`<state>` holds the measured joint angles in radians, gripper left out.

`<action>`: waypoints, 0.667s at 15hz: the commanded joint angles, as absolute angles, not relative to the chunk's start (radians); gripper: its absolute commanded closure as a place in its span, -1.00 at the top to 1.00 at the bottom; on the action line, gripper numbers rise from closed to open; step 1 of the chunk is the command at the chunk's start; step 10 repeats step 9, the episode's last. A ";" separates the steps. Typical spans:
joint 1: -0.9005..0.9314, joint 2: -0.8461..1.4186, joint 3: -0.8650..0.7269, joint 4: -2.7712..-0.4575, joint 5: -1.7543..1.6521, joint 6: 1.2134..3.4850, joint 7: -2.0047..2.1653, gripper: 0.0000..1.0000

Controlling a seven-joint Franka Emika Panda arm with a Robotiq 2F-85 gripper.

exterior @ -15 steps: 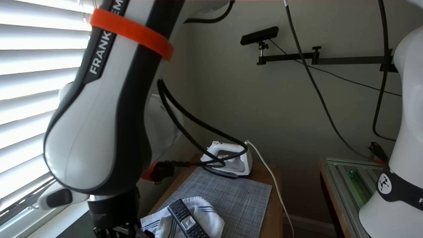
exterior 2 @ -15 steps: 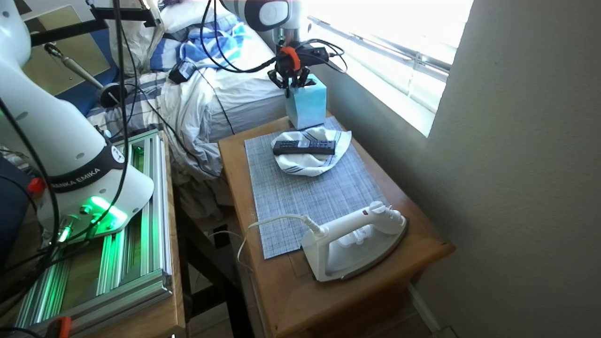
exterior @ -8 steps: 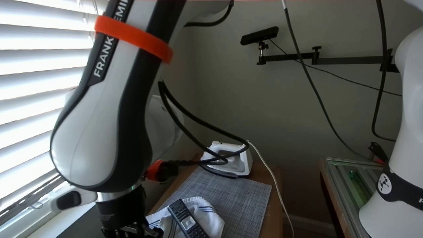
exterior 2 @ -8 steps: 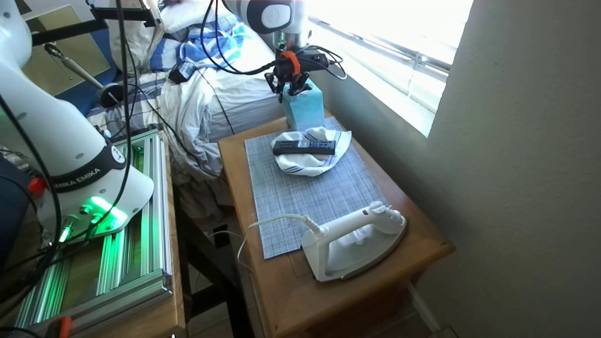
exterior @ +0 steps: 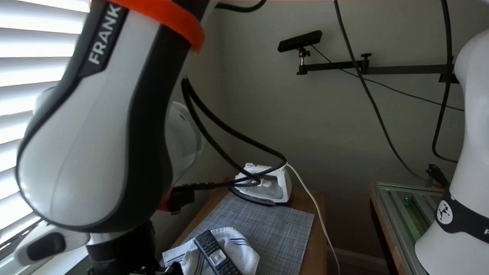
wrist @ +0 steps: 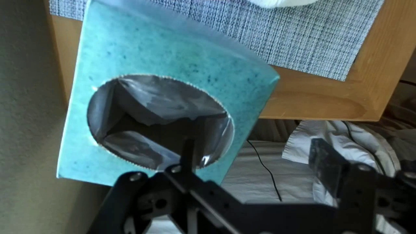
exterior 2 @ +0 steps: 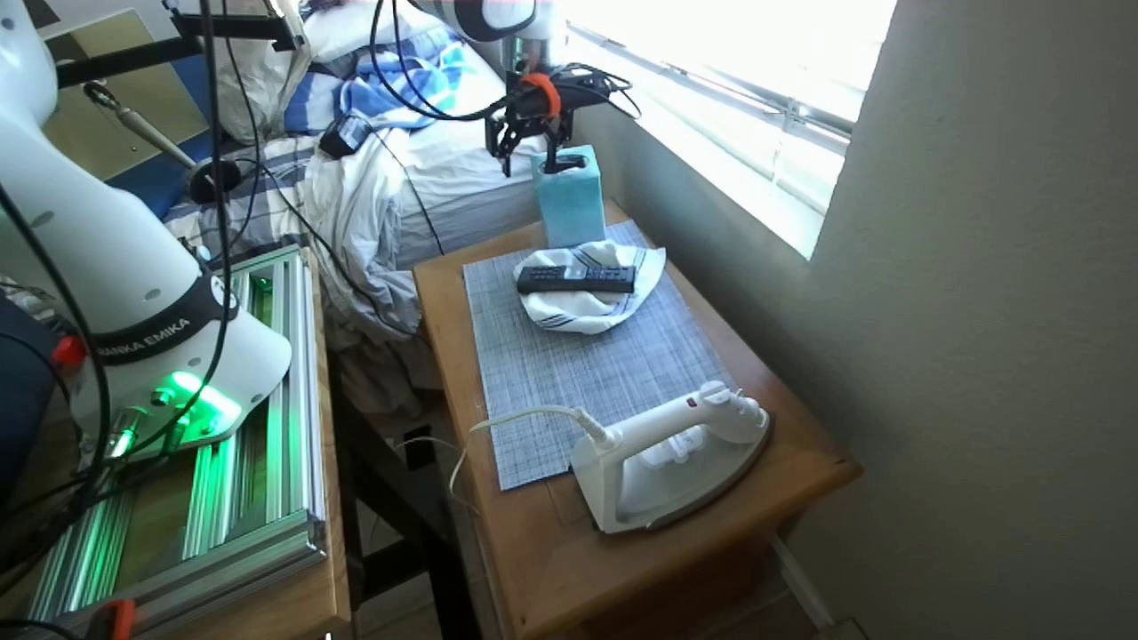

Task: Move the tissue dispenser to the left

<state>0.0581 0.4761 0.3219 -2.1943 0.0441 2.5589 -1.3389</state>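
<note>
Teal dispenser [wrist: 169, 66] is ptly hidden by tool [wrist: 253, 157].

Dispenser [wrist: 169, 60], teal with darker flecks; gripper [exterior 2: 530, 167], black; mat [exterior 2: 578, 382], grey-blue crosshatch; cloth [exterior 2: 587, 308], white with blue stripes; remote [exterior 2: 576, 279], black; iron [exterior 2: 685, 489], white; table [exterior 2: 551, 569], brown.

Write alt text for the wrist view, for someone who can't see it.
A teal tissue dispenser from above, its oval opening dark inside. Black jaws stand apart, one at the opening, the other beside the dispenser; a grey woven mat on a wooden table shows along the top.
</note>
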 commanded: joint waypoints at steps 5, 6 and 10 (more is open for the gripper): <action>0.085 0.209 0.299 -2.390 -0.001 2.646 -1.240 1.00; 0.090 0.169 0.295 -2.423 -0.003 2.666 -1.220 1.00; 0.091 0.206 0.293 -2.380 0.018 2.652 -1.227 1.00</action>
